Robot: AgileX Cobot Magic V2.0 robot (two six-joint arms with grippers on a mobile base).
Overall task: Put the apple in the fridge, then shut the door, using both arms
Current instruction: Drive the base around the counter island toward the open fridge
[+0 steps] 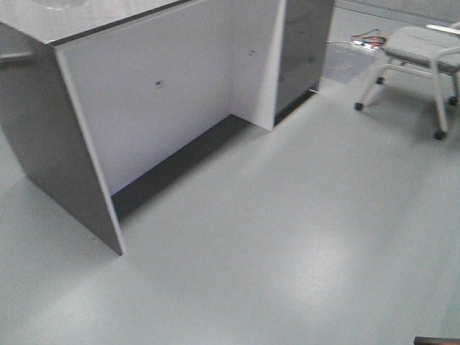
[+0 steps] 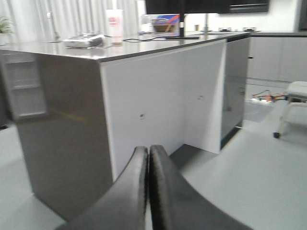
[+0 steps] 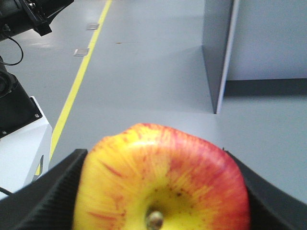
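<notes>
- While the round red-and-yellow apple (image 3: pixel 163 177) sits clamped in the black angular right gripper (image 3: pixel 161 201), stem toward the camera, carry it level and don't squeeze harder.
- The black left gripper (image 2: pixel 148 152) hangs empty, its fingers pressed together, facing the white-panelled, grey-topped counter (image 2: pixel 163 96).
- No fridge shows in any view, so find it first.

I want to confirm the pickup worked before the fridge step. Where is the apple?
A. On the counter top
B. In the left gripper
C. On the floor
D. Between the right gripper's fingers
D: the right wrist view shows the apple clamped between the black fingers of the right gripper, while the left gripper is pressed shut on nothing.
</notes>
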